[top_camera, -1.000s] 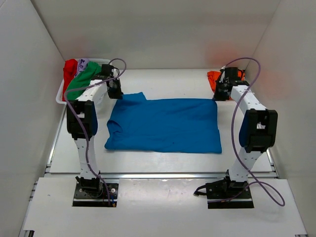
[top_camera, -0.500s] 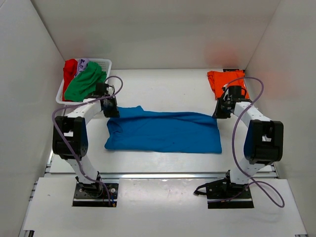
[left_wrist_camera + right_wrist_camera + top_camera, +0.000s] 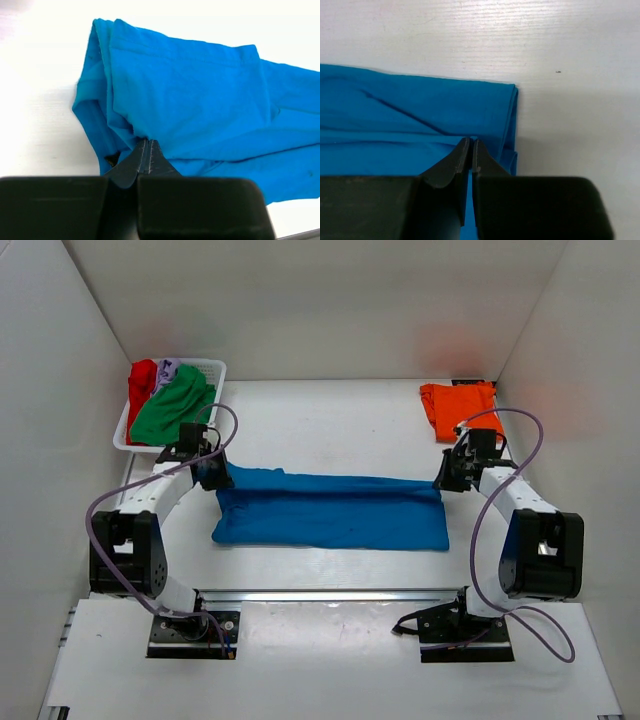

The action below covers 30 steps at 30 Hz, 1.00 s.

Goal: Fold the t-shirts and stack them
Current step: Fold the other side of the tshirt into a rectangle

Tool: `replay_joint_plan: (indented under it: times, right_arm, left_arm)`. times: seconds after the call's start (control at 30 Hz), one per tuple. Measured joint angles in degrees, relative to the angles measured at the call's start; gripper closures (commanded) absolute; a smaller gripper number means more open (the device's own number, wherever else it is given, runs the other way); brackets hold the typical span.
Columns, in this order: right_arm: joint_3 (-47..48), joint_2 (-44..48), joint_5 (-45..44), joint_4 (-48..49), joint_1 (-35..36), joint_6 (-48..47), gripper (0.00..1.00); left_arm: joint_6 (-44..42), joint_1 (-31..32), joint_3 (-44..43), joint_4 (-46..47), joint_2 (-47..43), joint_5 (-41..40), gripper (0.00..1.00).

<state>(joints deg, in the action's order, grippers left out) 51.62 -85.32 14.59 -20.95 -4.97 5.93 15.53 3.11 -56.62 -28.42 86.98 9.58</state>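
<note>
"One garment lay nearest the robot, didn't it?"

"Yes, a soft blue cloth t-shirt [image 3: 330, 520]. It was folded into a long band running left to right across the middle of the flat white bench [image 3: 330, 430]. Its near edge rested flat on the bench top."

"How was it held?"

"By its far edge. The left arm's fingers [image 3: 212, 476] were clamped tight on the far left corner, where the cloth bunched into folds. Seen from the left wrist, the black tips met with blue cloth pinched between them. The right arm's fingers [image 3: 447, 478] were likewise squeezed together on the far right corner. From the right wrist, their tips met at the edge of the upper layer, close to the band's doubled right-hand end."

"Was that held edge raised?"

"I couldn't tell from any view."

"And farther back?"

"A folded orange cloth t-shirt [image 3: 458, 405] lay flat in the far right corner, near the right arm's fingers but apart from the blue band. In the far left corner stood a white slatted plastic basket [image 3: 212, 370]. A green cloth t-shirt [image 3: 170, 410] was heaped across most of it, and a red cloth t-shirt [image 3: 142, 380] sat at its left end. A bit of pale lilac cloth t-shirt [image 3: 167, 368] showed between them at the back."
</note>
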Motion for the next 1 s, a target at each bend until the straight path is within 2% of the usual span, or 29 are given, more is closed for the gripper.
replay_joint_plan:
  times: [0.57,0.6,0.7,0.77,0.8,0.9,1.0]
  right_arm:
    - [-5.11,5.05,-0.7,-0.5,-0.74,-1.44,1.0]
    - [-5.4,5.42,-0.87,-0.72,-0.72,-1.44,0.98]
    - [-5.88,6.27,-2.12,-2.69,-0.68,-1.25,0.74]
    - [-5.88,7.02,-3.85,-4.59,-0.37,-1.46,0.58]
    - [-5.88,7.54,-4.61,-5.38,-0.13,-1.44,0.52]
    - [-5.44,9.73,-6.71,-7.65,0.5,-1.97,0.48]
    - [-2.75,9.97,-7.3,-8.63,0.87,-2.6,0.51]
  left_arm:
    - [0.0,0.61,7.1,-1.55,-10.67,-0.2,1.0]
    - [0.02,0.68,7.43,-1.64,-11.06,-0.24,1.0]
    - [0.44,0.74,9.14,-1.84,-12.7,-0.57,0.98]
    - [0.9,0.68,10.62,-2.05,-14.69,-0.83,0.8]
    - [1.36,0.59,11.41,-2.05,-16.04,-1.25,0.77]
    - [3.04,0.33,12.72,-2.34,-20.94,-3.23,0.74]
    - [4.28,0.35,12.7,-1.29,-23.63,-4.11,0.72]
